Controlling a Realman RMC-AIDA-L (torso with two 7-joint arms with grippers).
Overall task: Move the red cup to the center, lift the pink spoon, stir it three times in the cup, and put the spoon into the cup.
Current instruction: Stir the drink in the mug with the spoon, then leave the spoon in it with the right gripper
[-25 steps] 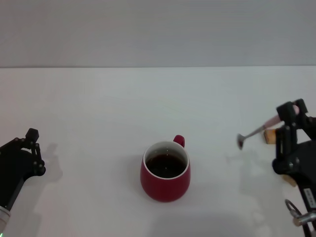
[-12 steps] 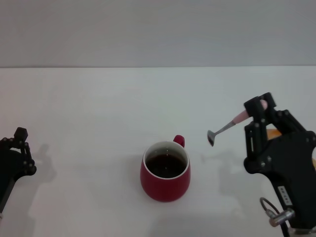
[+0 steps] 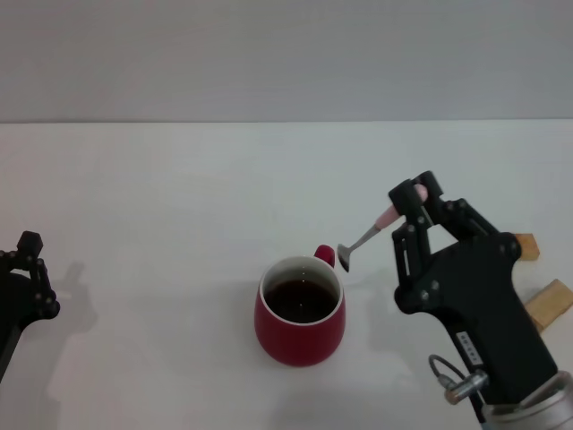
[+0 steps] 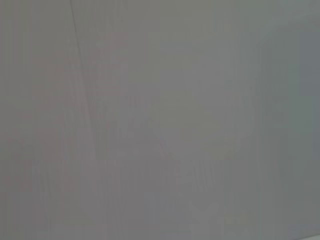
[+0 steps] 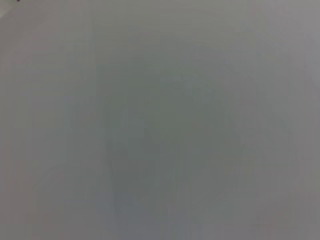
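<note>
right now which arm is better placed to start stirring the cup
Right. Its claw holds the pink spoon, bowl just beside the red cup rim. The left claw sits far off at the table's edge.

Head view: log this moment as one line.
right tool: shut on pink spoon | spoon bowl: above table beside red cup handle, not in cup | left tool: parked at left edge

One red cup (image 3: 300,312), one pink spoon (image 3: 373,228), two small wooden blocks (image 3: 548,303), and two grippers, left (image 3: 27,287) and right (image 3: 414,208).
</note>
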